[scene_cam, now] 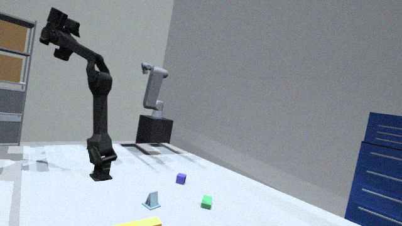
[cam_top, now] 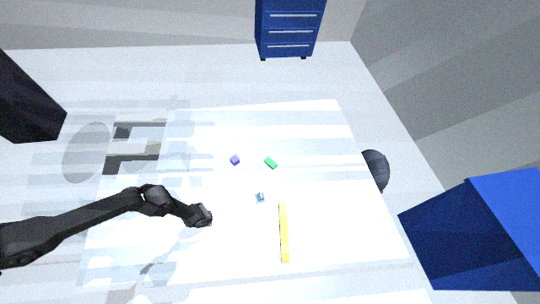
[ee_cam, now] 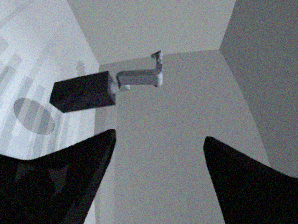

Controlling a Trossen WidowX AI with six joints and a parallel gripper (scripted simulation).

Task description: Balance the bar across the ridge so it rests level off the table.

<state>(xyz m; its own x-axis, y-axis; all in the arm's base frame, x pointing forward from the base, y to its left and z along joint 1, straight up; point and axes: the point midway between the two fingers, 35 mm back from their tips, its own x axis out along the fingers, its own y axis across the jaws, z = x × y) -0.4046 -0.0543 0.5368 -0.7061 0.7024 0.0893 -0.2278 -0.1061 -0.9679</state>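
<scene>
Arm: I am watching the black arm [scene_cam: 98, 103] standing tall from its base on the table [scene_cam: 78, 201], upper links reaching high and away from the objects.
Gripper: the gripper [scene_cam: 63, 26] is sitting at the very top of the exterior view, far above the tabletop; in the top view it [cam_top: 202, 216] is out of frame past the left edge.
Fingers: they are standing apart and released, gripping nothing; in the wrist view the two dark fingers are framing only wall and distant furniture.
Bar: the yellow bar [cam_top: 283, 231] is lying flat on the table, well apart from the gripper; only its end is peeking in at the bottom edge of the exterior view [scene_cam: 141, 222].
Ridge: the small grey-blue ridge [scene_cam: 151, 200] is standing on the table near one end of the bar, not touching it [cam_top: 260, 197].
Other blocks: a purple cube [scene_cam: 181, 178] and a green block [scene_cam: 206, 201] are resting beyond the ridge, apart from each other.
Surroundings: I am seeing a blue drawer cabinet [scene_cam: 377, 169] at right and a grey second arm [scene_cam: 154, 89] on a dark pedestal behind.
</scene>
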